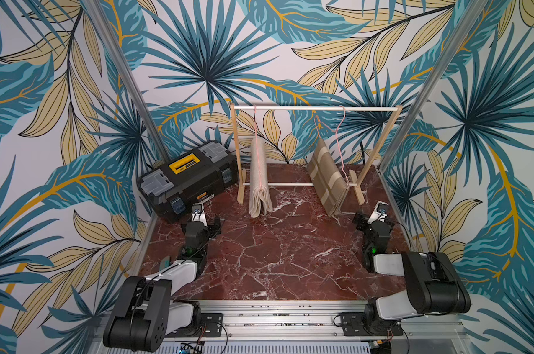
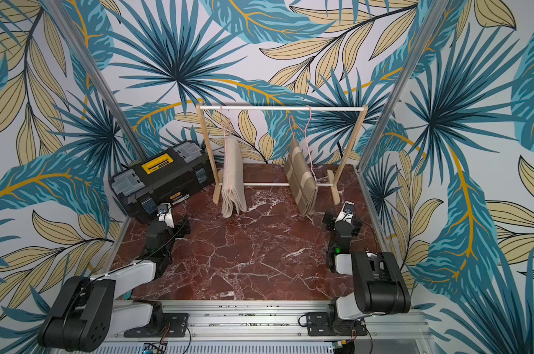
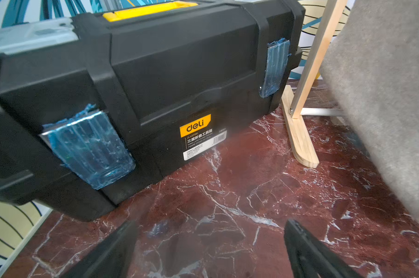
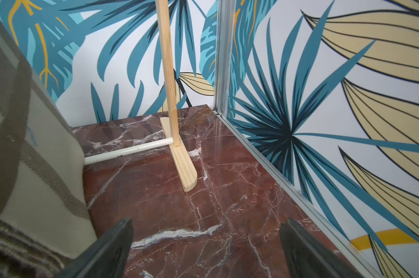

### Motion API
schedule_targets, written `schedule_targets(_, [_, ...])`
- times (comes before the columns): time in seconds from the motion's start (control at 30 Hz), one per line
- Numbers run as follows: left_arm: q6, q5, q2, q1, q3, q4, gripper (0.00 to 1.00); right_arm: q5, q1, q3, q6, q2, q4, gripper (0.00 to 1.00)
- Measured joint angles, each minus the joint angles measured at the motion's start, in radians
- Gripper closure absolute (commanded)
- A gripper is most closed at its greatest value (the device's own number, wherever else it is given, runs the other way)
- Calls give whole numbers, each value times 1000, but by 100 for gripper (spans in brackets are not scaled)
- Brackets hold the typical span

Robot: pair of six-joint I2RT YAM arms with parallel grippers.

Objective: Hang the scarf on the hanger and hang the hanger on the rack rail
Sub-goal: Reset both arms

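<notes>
- Striped scarf point(image 1: 328, 180): folded over the right hanger point(image 1: 337, 144). Hangs just ahead of the right hand point(image 4: 206, 225), on that hand's inner side. Lower end reaches down to the surface point(image 1: 274, 254); contact not clear.
- Plain scarf point(image 1: 259, 184): draped over the left hanger point(image 1: 256, 131). Hangs ahead of the left hand point(image 3: 210, 225), toward its inner side. Lower end also down at the surface.
- Both hangers hook on the top bar of the rack point(image 1: 314, 108), well apart from each other. The rack stands beyond both hands.
- Right hand: jaws spread wide, nothing between them, holding nothing. Sits low over the surface. Rack foot point(image 4: 183, 163) lies almost straight ahead of it; the striped scarf's folds are just beside its inner finger.
- Left hand: jaws spread wide, empty. Low over the surface. Toolbox point(image 3: 143, 84) close ahead on its outer side, lid shut, yellow handle on top.
- Neither hand touches a scarf or a hanger.
</notes>
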Motion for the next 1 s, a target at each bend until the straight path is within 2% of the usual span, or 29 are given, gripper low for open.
schedule_targets(0.2, [11, 74, 145, 77, 0, 200, 0, -118, -21, -50, -19, 9, 118, 1])
schedule_targets(0.3, [18, 125, 183, 90, -2, 230, 0, -166, -32, -88, -27, 29, 163, 1])
schedule_targets(0.4, [21, 160, 261, 92, -8, 357, 0, -198, -34, -90, -30, 35, 179, 1])
schedule_targets(0.63, [34, 199, 271, 92, 1, 368, 0, -224, -35, -90, -34, 35, 209, 1])
schedule_targets(1.0, [44, 199, 271, 85, 12, 368, 0, -227, -36, -90, -34, 35, 209, 1])
